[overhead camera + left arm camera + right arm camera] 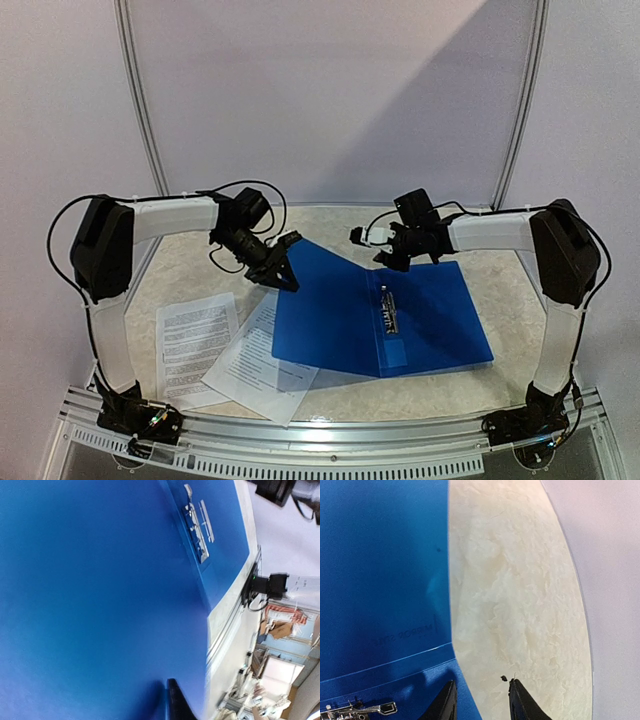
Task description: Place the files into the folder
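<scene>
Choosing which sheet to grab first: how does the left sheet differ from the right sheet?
The left sheet lies clear of the folder; the right sheet runs partly under the folder's raised cover. The left sheet sits nearly square to the table edge; the right sheet lies diagonal. Both are white, printed, flat.

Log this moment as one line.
folder: open, one cover raised | left gripper: shut on raised cover | right gripper: open, at folder edge | files: on table, not in folder
</scene>
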`<state>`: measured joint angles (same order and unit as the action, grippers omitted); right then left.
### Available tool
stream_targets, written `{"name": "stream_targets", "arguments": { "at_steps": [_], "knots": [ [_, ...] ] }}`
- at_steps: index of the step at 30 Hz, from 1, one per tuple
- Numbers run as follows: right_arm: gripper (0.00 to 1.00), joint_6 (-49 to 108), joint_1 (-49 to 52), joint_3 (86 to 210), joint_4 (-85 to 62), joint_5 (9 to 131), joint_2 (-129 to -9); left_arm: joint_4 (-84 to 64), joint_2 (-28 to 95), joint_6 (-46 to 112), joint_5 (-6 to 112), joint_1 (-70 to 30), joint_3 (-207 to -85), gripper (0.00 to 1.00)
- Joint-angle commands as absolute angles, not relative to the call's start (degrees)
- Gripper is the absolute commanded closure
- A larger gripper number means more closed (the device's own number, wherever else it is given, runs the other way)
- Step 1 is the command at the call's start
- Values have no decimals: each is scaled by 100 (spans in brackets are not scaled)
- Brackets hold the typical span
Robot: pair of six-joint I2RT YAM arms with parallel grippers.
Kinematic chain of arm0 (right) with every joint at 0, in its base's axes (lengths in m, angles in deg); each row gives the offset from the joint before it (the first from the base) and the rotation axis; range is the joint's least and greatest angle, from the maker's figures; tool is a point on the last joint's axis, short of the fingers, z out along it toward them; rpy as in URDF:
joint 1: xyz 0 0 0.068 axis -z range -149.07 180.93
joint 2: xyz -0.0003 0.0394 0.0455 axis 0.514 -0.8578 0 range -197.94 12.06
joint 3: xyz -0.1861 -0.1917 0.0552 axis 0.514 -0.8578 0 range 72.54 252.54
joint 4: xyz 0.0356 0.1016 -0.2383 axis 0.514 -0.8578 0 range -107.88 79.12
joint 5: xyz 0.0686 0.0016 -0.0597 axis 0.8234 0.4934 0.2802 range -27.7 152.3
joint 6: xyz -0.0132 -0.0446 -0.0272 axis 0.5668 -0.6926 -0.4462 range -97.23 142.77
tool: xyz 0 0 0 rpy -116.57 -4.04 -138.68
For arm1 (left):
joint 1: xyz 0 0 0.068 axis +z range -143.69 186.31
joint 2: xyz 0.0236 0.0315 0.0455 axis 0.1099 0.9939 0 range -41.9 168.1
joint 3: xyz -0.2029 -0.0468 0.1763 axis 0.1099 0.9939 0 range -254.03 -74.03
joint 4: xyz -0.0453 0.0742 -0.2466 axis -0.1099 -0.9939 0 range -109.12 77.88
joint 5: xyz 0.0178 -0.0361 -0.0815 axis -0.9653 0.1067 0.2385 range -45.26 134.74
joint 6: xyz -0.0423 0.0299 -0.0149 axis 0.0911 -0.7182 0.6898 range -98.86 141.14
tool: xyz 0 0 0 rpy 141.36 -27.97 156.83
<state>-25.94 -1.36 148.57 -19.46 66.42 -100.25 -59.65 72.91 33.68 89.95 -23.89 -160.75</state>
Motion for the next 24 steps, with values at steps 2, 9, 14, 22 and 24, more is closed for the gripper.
{"name": "stream_targets", "arguments": {
  "at_steps": [2, 9, 14, 22, 24],
  "knots": [
    [61, -1327, -127, 15168, -1954, 6273, -9627, -6104, 7441, 3293, 8879, -2305, -16233, 64],
    [56, 648, -299, 15317, -2647, 6262, -8863, -6617, 7099, 2711, 8456, -2013, -16583, 31],
    [54, 1723, -787, 15288, -3140, 5826, -8343, -7220, 6624, 1947, 7657, -1554, -16885, 21],
    [53, 4039, -1659, 14811, -3316, 5899, -7755, -8267, 6224, 1262, 7591, -560, -15811, 19],
    [53, 4281, -2148, 14890, -3457, 5772, -7808, -8438, 6175, 901, 7588, -546, -15479, 20]
  ]
}}
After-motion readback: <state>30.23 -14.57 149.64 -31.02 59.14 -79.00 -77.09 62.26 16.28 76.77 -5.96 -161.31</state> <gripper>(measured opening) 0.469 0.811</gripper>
